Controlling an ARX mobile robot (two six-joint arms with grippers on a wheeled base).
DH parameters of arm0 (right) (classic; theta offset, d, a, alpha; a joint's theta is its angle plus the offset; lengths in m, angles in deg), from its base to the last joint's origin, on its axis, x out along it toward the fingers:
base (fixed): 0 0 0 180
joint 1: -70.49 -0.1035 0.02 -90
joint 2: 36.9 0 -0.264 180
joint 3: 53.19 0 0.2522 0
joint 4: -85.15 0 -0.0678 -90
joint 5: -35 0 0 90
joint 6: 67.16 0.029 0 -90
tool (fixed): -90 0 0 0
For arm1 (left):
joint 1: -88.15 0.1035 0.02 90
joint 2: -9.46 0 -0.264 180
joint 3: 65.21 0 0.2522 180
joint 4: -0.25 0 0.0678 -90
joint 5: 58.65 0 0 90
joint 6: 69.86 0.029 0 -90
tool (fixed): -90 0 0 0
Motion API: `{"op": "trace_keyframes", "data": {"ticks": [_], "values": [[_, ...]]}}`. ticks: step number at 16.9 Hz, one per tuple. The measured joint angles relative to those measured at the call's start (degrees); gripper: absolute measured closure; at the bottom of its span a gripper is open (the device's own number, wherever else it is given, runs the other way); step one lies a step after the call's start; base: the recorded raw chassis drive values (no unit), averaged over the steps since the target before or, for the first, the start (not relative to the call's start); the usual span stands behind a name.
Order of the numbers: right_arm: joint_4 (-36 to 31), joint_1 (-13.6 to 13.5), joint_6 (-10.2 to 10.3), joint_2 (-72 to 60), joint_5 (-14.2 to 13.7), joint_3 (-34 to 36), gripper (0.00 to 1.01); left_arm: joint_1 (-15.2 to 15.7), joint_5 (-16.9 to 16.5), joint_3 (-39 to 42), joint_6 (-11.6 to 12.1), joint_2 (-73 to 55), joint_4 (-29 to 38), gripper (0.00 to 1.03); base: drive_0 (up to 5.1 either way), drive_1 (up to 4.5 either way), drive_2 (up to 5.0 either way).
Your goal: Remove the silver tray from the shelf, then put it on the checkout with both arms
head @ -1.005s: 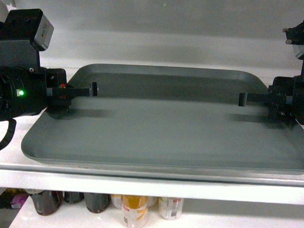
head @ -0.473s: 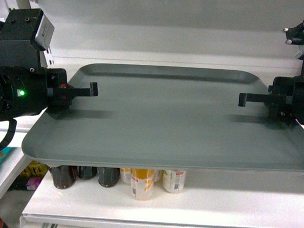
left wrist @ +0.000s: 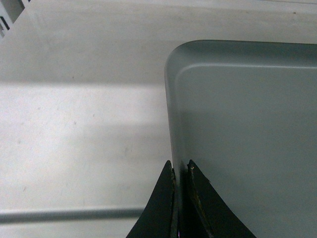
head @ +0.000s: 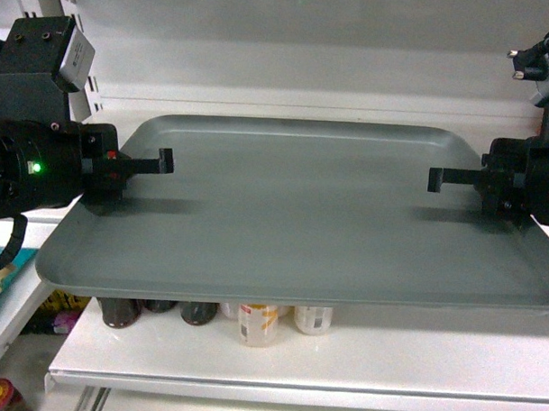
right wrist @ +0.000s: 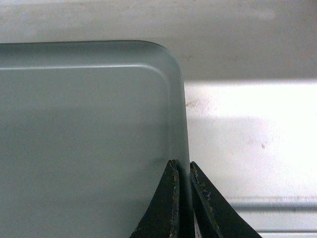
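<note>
I hold the large, shallow, matte grey-silver metal tray by its two short ends. My left gripper is pinched together on the tray's left rim, one finger inside and one outside, and my right gripper is clamped the same way on the right rim. The tray sits level between my two bulky black arms.

Against a second ago, the tray's near edge no longer covers the white painted metal shelf board it lay over. Now that lower board shows in full below, and the row of bottles and cans at its far side has slid under the tray's near edge. So I judge the tray is lifted and drawn back toward me, its far part still over its shelf.

That does not yet finish the first half. The checkout is not in view, so carrying the tray there remains.
</note>
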Motion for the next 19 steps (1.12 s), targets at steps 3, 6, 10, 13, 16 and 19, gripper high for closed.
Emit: {"op": "trace_keyframes", "data": {"ticks": [3, 6, 10, 13, 16, 19], "values": [[0.1, 0.0, 0.0, 0.0, 0.0, 0.0, 0.98, 0.0, 0.0, 0.0, 0.0, 0.0, 0.0, 0.99, 0.0, -4.29, 4.4], [0.1, 0.1, 0.0, 0.1, 0.0, 0.1, 0.98, 0.0, 0.1, 0.1, 0.0, 0.1, -0.1, 0.99, 0.0, -4.28, 4.4], [0.1, 0.0, 0.0, 0.1, 0.0, 0.1, 0.98, 0.0, 0.1, 0.1, 0.0, 0.2, -0.1, 0.99, 0.1, -4.2, 4.4], [0.0, 0.1, 0.0, 0.1, -0.1, 0.1, 0.98, 0.0, 0.2, 0.1, 0.0, 0.2, 0.0, 0.99, 0.1, -4.23, 4.4], [0.0, 0.1, 0.0, 0.1, -0.1, 0.1, 0.98, 0.0, 0.2, 0.1, 0.0, 0.3, 0.0, 0.99, 0.1, -4.27, 4.4], [0.0, 0.0, 0.0, 0.1, -0.1, 0.1, 0.98, 0.0, 0.2, 0.1, 0.1, 0.4, 0.0, 0.99, 0.0, -4.31, 4.4]]}}
